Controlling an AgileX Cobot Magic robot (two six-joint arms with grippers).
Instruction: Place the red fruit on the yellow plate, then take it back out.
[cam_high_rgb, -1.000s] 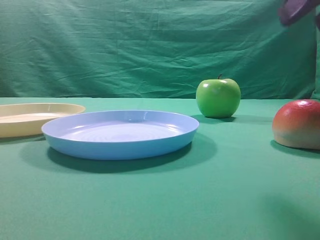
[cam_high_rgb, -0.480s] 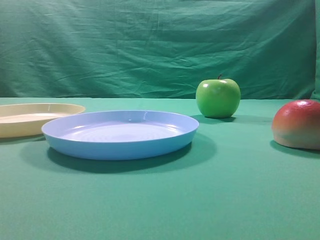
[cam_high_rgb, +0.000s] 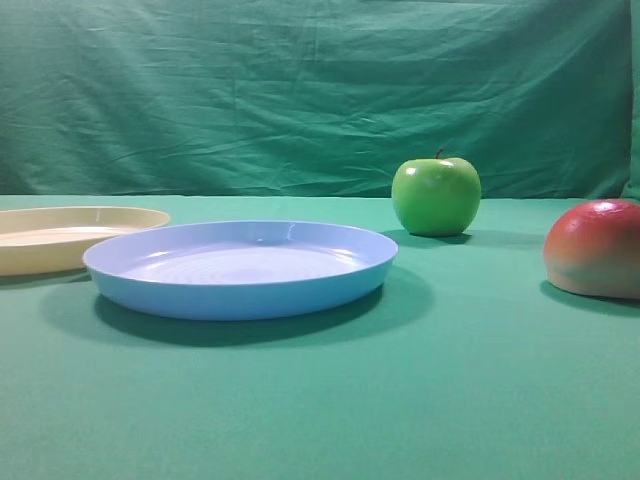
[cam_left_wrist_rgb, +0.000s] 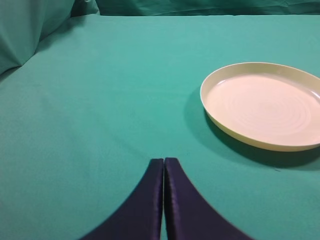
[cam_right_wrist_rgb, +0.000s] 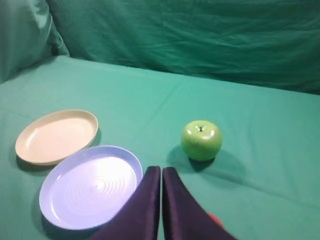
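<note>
red fruit (cam_high_rgb: 596, 247) rounded, red side up

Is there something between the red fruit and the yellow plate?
Yes. The light blue plate lies on the cloth between the red fruit on the right and the yellow plate on the left.

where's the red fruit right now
In the exterior high view the red fruit sits on the green cloth at the far right edge, nearer the camera than the green apple.
</note>
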